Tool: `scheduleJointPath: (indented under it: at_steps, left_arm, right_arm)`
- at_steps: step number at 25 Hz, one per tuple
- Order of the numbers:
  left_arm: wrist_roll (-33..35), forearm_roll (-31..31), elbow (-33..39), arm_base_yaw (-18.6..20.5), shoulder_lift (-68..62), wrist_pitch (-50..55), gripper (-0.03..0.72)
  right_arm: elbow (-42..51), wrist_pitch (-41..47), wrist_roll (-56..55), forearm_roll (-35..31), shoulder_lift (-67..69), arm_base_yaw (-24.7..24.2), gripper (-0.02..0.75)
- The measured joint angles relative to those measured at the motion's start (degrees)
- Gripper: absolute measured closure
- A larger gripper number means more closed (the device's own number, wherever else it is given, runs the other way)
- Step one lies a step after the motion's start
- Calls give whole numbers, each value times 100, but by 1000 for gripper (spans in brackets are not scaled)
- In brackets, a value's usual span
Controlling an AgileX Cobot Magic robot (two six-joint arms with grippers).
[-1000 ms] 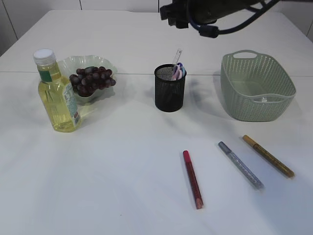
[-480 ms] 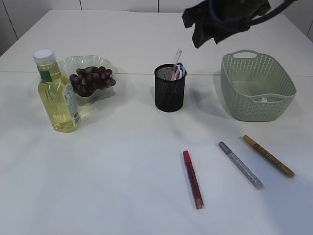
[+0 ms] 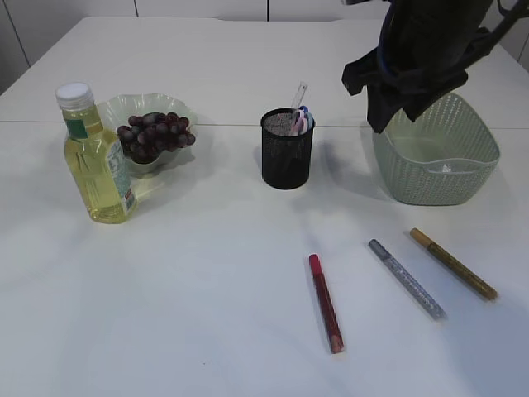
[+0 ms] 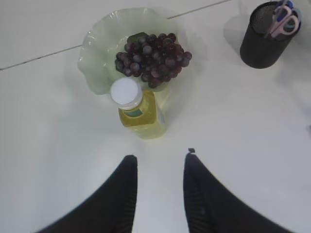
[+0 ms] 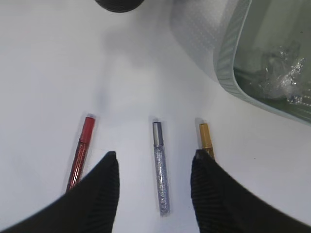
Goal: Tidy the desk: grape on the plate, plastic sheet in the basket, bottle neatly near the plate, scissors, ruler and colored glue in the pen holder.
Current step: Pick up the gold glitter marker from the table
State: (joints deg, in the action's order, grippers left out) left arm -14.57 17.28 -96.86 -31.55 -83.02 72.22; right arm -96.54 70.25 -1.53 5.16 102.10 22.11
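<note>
White counter point(image 3: 207, 331), holding: grape point(image 3: 155, 135) bunch on green plate point(image 3: 124, 107), far left; bottle point(image 3: 95, 157) upright, touching the plate's near side; black mesh pen holder point(image 3: 287, 153), centre, with scissors point(image 3: 301, 121) and ruler point(image 3: 298, 93) inside; green basket point(image 3: 463, 178), right, containing plastic sheet point(image 5: 282, 73). Three colored glue sticks lying loose, near right: red point(image 3: 326, 303), silver point(image 3: 407, 279), gold point(image 3: 454, 263). Left gripper point(image 4: 159, 162) fingers released, empty, above the bottle. Right gripper point(image 5: 154, 164) fingers released, empty, straddling the silver stick from above.

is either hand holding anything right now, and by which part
Nothing is held. The left hand is open above the table; the right hand is open over the silver glitter glue pen.
</note>
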Motion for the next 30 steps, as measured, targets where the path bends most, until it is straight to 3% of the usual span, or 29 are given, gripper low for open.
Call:
scheduleJointPath:
  at_steps: [8, 17, 23, 30]
  left_arm:
    - [48, -210, 0, 0, 0, 0, 448]
    - [107, -222, 0, 0, 0, 0, 448]
    - [107, -222, 0, 0, 0, 0, 448]
    - [107, -234, 0, 0, 0, 0, 448]
  right_arm:
    - [132, 34, 0, -10, 0, 0, 353]
    - [1903, 24, 10, 609, -601, 0, 353]
    - [2269, 24, 122, 624, -1046, 0, 357]
    - [2635, 2, 627, 290, -1282, 0, 469]
